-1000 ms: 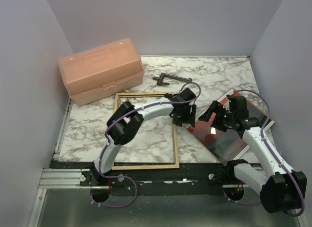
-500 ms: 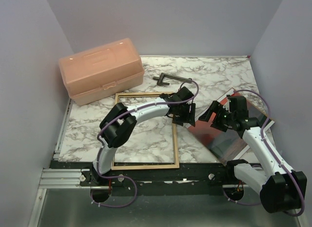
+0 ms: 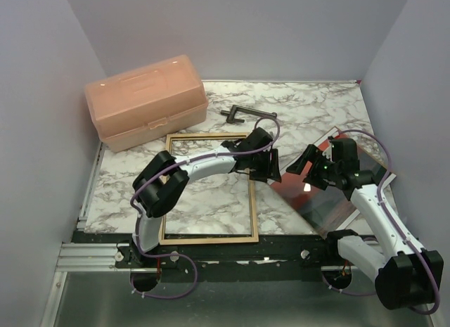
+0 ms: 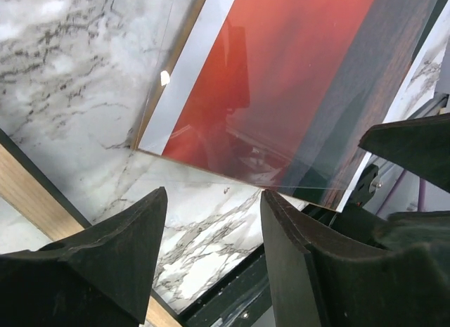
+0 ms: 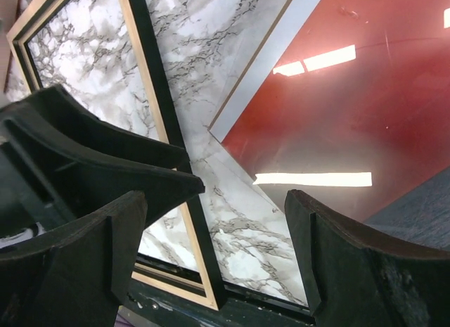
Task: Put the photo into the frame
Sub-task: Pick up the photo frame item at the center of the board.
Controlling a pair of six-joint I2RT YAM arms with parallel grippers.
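photo (image 3: 316, 200) lies flat, picture side up, right of centre on marble table (image 3: 309, 105), turned diagonal, just outside the right rail of frame (image 3: 207, 237). Not in the frame yet. Wrist views show a glossy red face with glare (image 5: 337, 116) and a white strip along the edge nearest the frame (image 4: 281, 81). Judged a stiff, flat panel: slick, easy to smudge, and hard to get a finger under while flat. Best hold is probably the corner or white-bordered edge facing the frame, pinched shallow, or slid until an edge can be lifted. Frame is flat at centre left, tan side up, table showing through, black inner lip (image 5: 151, 88). left gripper (image 3: 266, 169) hovers over the frame's upper right rail near the photo corner, fingers apart, nothing between them (image 4: 211, 200). right gripper (image 3: 313, 171) hangs above the photo's upper left part, spread wide, empty (image 5: 214, 200). Pink toolbox (image 3: 144, 102) upper left, dark clamp tool (image 3: 246, 114) behind the frame.
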